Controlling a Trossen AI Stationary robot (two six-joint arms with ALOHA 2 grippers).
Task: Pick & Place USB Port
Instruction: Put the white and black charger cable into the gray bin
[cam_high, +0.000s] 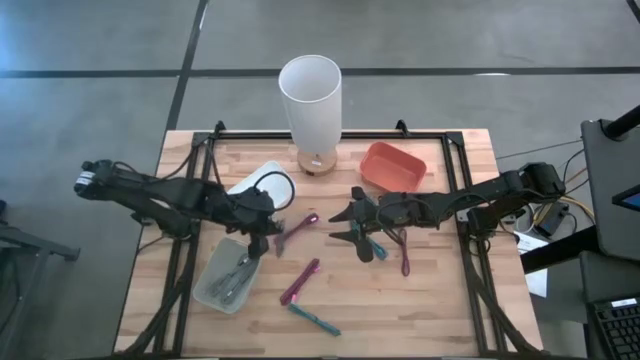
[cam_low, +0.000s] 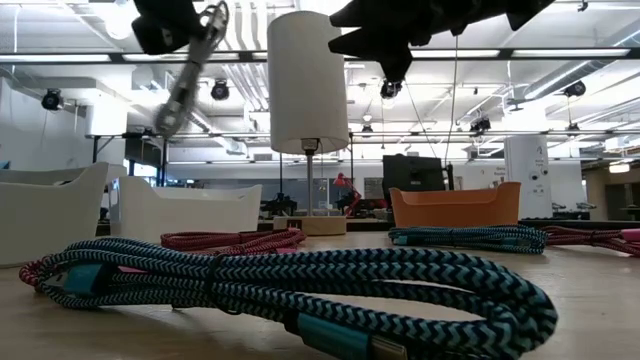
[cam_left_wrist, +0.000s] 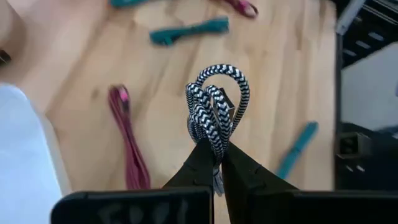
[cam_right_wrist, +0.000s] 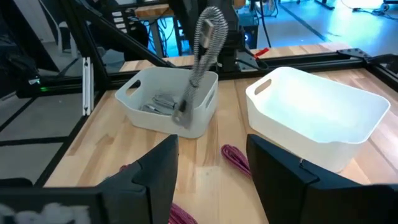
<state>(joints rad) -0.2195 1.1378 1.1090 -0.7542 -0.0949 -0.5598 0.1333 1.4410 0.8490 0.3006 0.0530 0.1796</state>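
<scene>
A tall white lamp (cam_high: 311, 105) stood on a small wooden base at the table's (cam_high: 440, 300) far edge. Beyond the table lay a room with ceiling strip lights (cam_low: 560, 52) and what looked like desks.

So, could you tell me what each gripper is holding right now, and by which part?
The left gripper pinches a bundled black-and-white braided cable at the bundle's upper end. The right gripper is open, holding nothing.
</scene>
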